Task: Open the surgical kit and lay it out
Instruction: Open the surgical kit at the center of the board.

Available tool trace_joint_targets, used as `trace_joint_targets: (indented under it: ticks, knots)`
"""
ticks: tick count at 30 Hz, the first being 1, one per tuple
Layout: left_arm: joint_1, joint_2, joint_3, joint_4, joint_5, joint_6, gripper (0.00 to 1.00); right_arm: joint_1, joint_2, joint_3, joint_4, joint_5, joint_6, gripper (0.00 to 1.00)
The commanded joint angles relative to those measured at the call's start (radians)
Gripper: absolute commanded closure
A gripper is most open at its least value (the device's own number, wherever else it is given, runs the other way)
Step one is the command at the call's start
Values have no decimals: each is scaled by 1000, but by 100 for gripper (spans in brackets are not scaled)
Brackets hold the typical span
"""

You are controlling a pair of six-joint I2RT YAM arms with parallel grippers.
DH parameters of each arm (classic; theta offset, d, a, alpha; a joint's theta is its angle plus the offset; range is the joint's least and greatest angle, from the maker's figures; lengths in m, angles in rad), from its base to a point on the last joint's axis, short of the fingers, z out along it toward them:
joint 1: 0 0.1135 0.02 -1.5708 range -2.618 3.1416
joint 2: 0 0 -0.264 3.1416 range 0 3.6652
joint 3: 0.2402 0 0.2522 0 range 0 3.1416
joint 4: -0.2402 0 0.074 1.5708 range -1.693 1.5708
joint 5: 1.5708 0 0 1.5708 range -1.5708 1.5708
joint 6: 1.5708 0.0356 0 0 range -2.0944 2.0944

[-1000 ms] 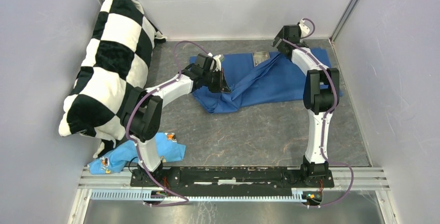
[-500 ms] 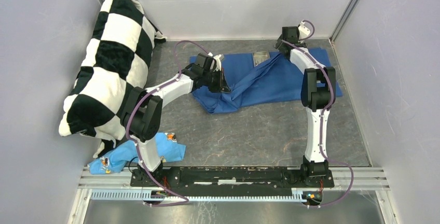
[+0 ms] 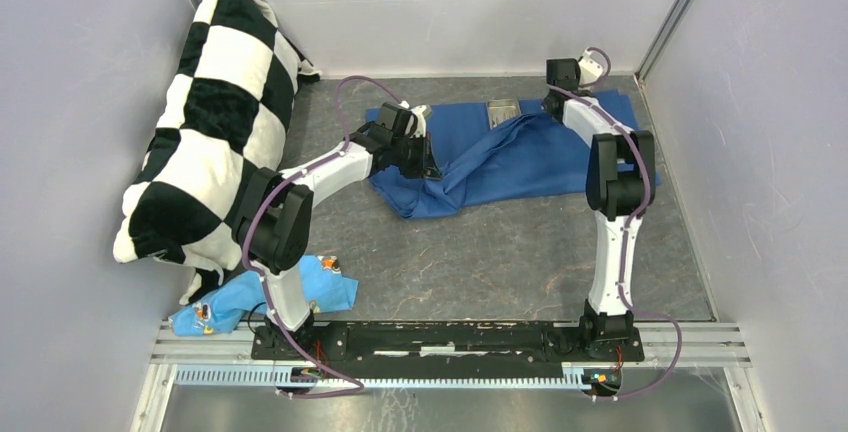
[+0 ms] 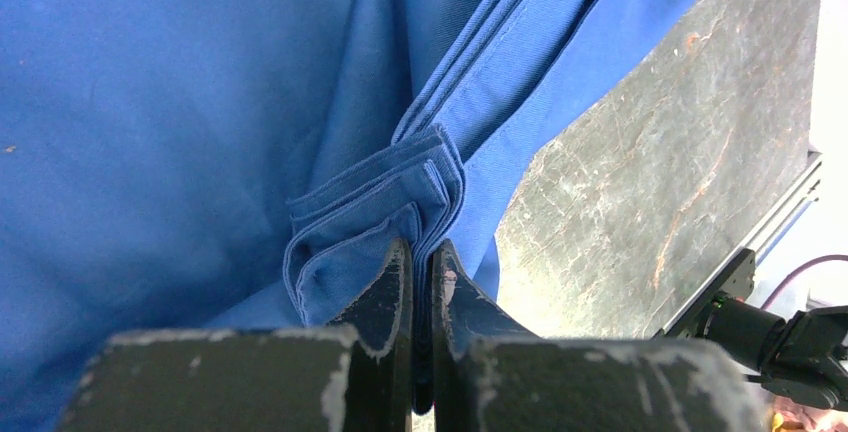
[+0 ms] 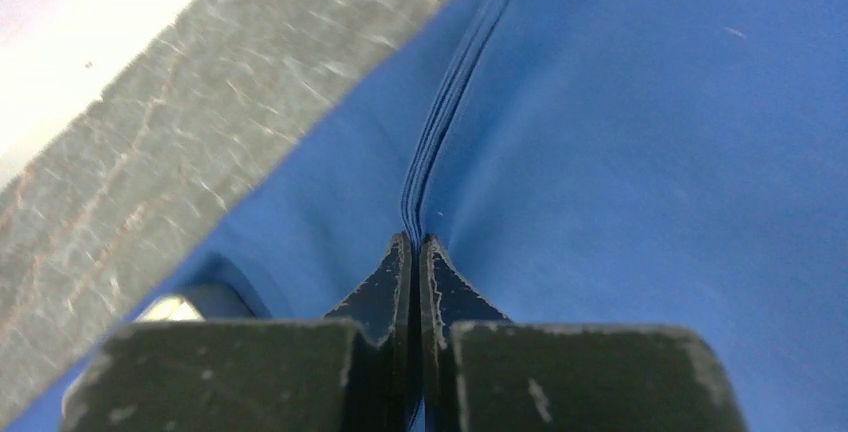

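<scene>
Presently, 6 entries.

1. Wrap (image 3: 520,157): dark blue cloth at the far middle of the table (image 3: 480,252), partly opened. 1 raised fold runs across it between the 2 grippers.
2. Tray (image 3: 502,112): steel, at the wrap's far edge, partly uncovered. No instruments can be seen; presumably they lie under the cloth.
3. Left gripper (image 4: 420,262): jaws closed to a slit on a bunched stack of wrap layers, at the near-left end of the fold.
4. Right gripper (image 5: 413,252): jaws likewise pinched together on a thin stitched hem, at the far-right end, just beside the tray.
5. Pillow (image 3: 210,122): checkered, against the left wall, well apart from the wrap.
6. Scrap (image 3: 245,302): light blue, by the left arm's base; not part of the kit.

Step in hand, as judged: spreading this flap off the tray. To do it well, carry the 2 pinches apart and away from the tray together, low over the table and slowly, so the cloth slides instead of dragging the tray or tipping hidden instruments. The left grip holds several layers; it may need regrasping on the top layer alone. Let go only once the flap lies flat.
</scene>
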Motion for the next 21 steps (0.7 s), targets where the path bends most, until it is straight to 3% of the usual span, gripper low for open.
trace_joint_targets:
  ticks: [1, 10, 21]
  knots:
    - [-6, -54, 23, -84, -40, 63, 98, 2, -304, -219, 19, 87, -11, 100]
    - [-6, -153, -6, -149, -47, 84, 98, 2, -832, -864, 78, 171, -8, 100]
    - [-6, -469, -318, -147, 27, 22, 98, 1, -1376, -1283, -74, 224, -1, 100]
